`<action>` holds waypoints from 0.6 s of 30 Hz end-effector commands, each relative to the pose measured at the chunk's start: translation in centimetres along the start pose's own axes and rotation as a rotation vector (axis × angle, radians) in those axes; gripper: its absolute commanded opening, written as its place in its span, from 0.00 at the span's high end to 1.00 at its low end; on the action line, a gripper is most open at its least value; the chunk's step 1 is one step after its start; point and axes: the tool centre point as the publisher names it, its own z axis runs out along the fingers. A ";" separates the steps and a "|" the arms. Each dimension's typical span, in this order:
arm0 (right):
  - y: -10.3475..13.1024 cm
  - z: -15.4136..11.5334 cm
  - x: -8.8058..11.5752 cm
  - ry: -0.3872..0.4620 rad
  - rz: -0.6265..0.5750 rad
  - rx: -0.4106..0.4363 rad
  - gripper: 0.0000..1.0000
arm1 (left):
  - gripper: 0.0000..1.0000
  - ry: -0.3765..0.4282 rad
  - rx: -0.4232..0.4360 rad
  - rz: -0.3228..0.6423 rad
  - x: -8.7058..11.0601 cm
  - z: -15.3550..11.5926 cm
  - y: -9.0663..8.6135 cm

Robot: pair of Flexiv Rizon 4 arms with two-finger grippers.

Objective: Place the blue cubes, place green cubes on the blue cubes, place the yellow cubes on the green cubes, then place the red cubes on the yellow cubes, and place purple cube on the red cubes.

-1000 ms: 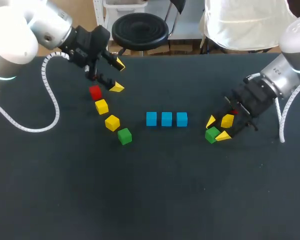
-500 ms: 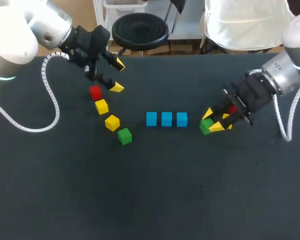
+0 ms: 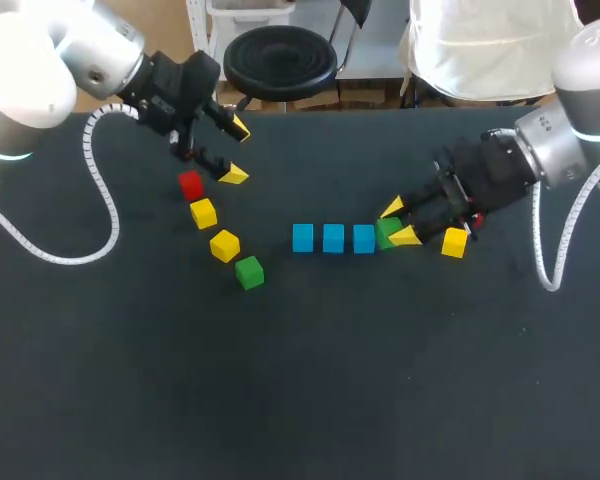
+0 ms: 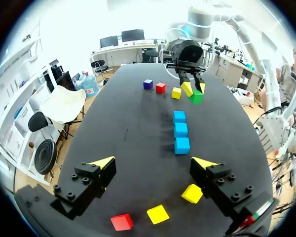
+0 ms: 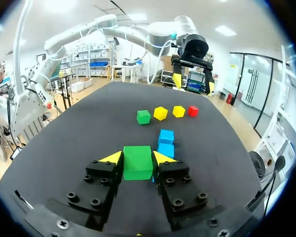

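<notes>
3 blue cubes (image 3: 333, 238) rowed at tabletop (image 3: 310, 380) middle: done. R gripper (image 3: 395, 222) clamps green cube (image 3: 386, 232) beside row's end; nothing stacked yet. L gripper (image 3: 236, 150) wide open, empty, near far edge.

A row of three cubes (image 3: 333, 238) lies in the middle; a fourth cube (image 3: 384, 232) sits in the right gripper (image 3: 398, 222) just right of it, a loose cube (image 3: 454, 242) farther right; a diagonal line of cubes (image 3: 224, 245) lies left

The right claw (image 3: 398, 222) has carried its green cube (image 3: 384, 232) leftward — to just beside the end blue cube (image 3: 364, 238).
</notes>
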 end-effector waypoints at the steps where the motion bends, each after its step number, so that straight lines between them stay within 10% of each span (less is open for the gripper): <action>1: 0.6 0.0 -0.3 0.009 0.001 0.028 1.00 | 0.00 -0.002 0.001 0.003 0.1 0.0 0.1; 18: -0.4 0.9 -1.1 0.022 -0.007 0.019 1.00 | 0.00 -0.002 0.001 0.003 0.1 0.0 0.1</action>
